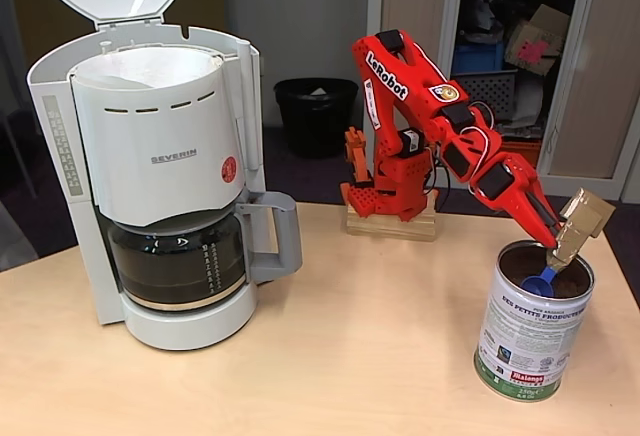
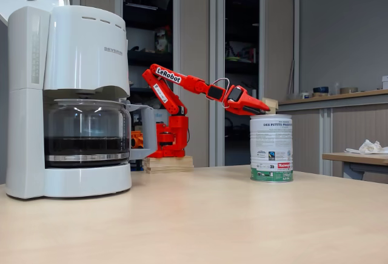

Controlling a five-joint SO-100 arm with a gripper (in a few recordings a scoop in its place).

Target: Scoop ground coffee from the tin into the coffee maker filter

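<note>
The tin stands upright and open on the right of the wooden table in both fixed views, a metal cylinder with a white label, dark print, a small red logo and a green band at its base. Inside it lies the dark brown ground coffee, with a blue scoop dipped into it. Well apart, on the left, the white paper coffee maker filter lines the open top basket of the white SEVERIN machine.
</note>
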